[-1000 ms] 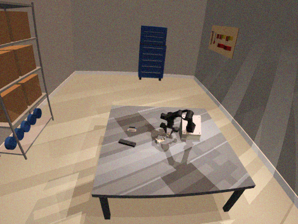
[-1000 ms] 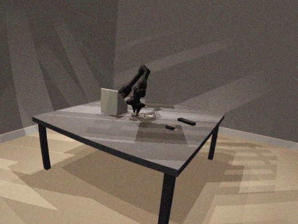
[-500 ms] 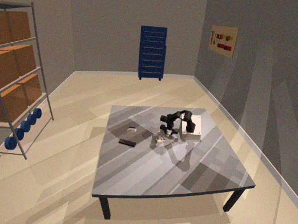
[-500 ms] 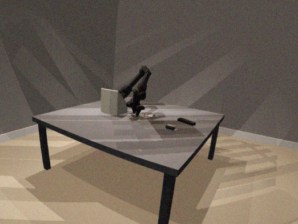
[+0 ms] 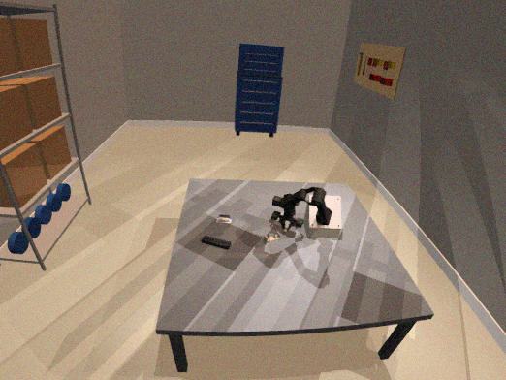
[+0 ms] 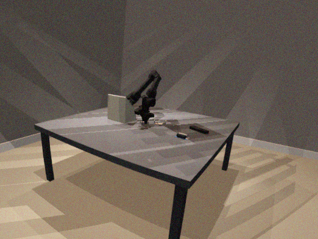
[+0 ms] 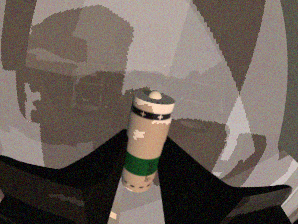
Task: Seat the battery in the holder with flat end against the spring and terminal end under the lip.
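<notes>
The tool is clamped narrowly around the battery.

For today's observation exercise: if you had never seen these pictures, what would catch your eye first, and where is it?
In the wrist view, the battery, beige with a green band, stands out: the gripper is shut on it. From above, the black arm bends low over the grey table, beside its pale base block. Left of it lie a flat black holder and a small pale object.

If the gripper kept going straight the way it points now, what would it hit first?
Most likely the table top right below: the gripper, shut on the battery, points down at it, though the gap is unclear.
</notes>
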